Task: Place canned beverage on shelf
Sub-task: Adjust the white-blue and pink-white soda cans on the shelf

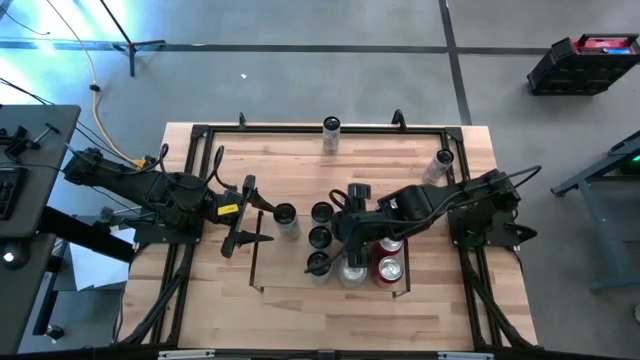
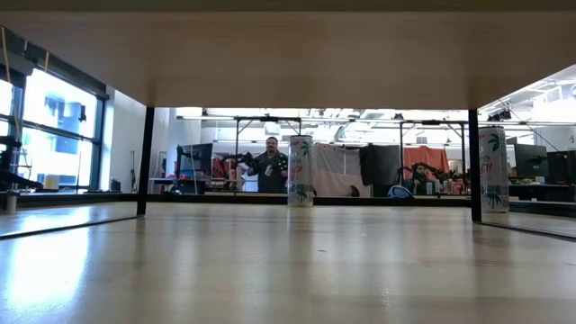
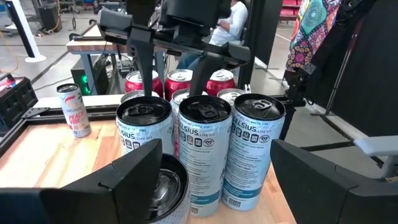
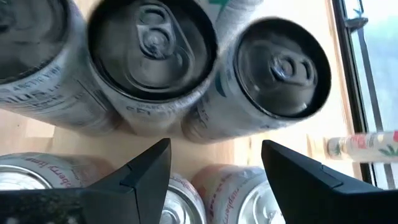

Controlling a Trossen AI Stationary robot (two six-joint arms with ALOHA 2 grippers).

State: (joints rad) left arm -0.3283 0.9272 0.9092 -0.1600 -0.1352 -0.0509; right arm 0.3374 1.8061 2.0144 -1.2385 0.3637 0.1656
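Two cans (image 2: 300,171) upright in low view, shelf (image 1: 255,262) overhead only

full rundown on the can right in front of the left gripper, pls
The can is a slim white metal one with a dark top and pull tab, standing upright on the shelf's light wood, just inside its left rail. The open left gripper stops just short of it. It stands apart from the three black-topped cans in a column to its right.

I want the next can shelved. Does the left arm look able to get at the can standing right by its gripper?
Probably yes: the left gripper is open, and the can stands upright beside its fingers with nothing between them.
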